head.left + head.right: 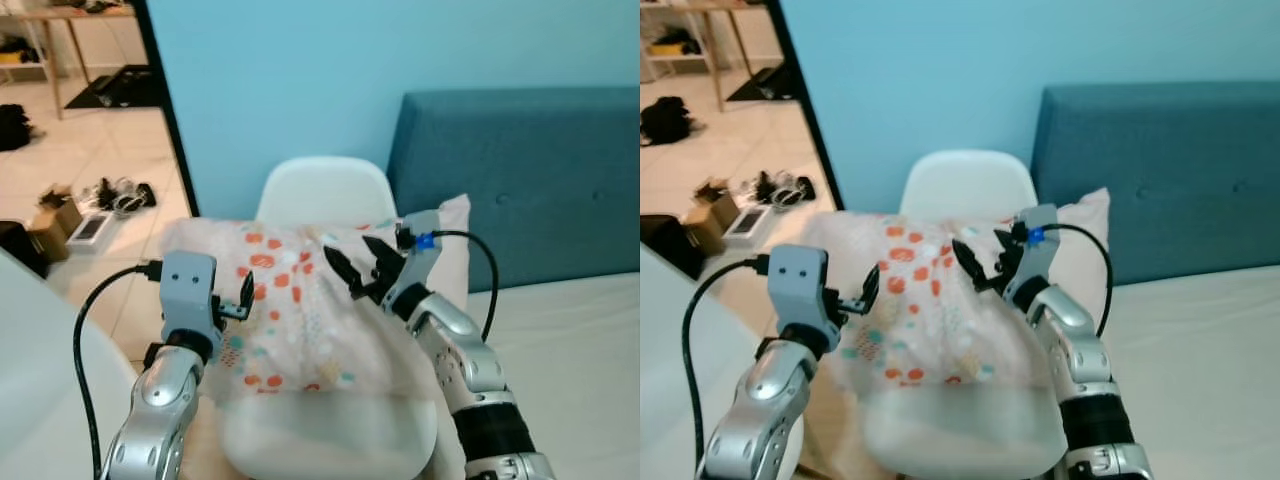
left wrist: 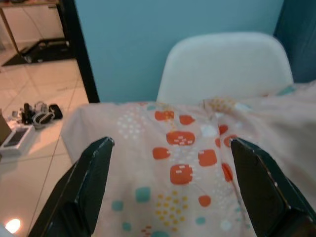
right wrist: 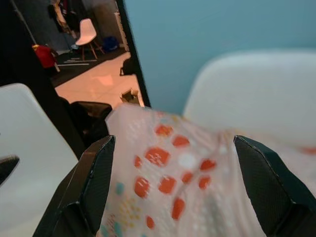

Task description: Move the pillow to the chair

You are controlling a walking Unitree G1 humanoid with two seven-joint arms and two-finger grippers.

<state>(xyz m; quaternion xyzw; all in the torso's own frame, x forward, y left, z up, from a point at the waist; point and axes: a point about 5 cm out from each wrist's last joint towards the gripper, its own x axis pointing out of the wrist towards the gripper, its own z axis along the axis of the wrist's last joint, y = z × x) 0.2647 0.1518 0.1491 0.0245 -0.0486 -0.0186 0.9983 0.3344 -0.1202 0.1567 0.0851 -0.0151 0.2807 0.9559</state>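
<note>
- Nearest the head camera, two silver arms are raised over the seat of a white moulded plastic chair (image 1: 325,190), one at each side of the pillow.
- On that seat a pale pink fabric pillow printed with orange, teal and yellow spots (image 1: 300,305) is seen lying, its far edge against the chair's curved backrest and its near edge short of the seat's bare front.
- The left gripper (image 1: 238,300) is held at the pillow's left edge; its two black fingers (image 2: 86,185) are spread wide, and in the left wrist view the spotted fabric lies between and just beyond the jaws, not pinched by them.
- The right gripper (image 1: 362,268) is held above the pillow's right half, its black fingers (image 3: 89,185) likewise set wide apart; in the right wrist view the patterned cloth is seen between and beyond the jaws, with the white backrest past it.
- Whether either fingertip touches the fabric cannot be told.
- Beyond both pairs of jaws a light blue painted wall (image 1: 300,80) is seen.
- Outboard of the right jaws a teal upholstered headboard (image 1: 520,170) stands above a white bed sheet (image 1: 570,350).
- Outboard of the left jaws a pale tiled floor (image 1: 90,150) is seen through a dark-framed doorway, with small clutter (image 1: 115,195) scattered on it.
</note>
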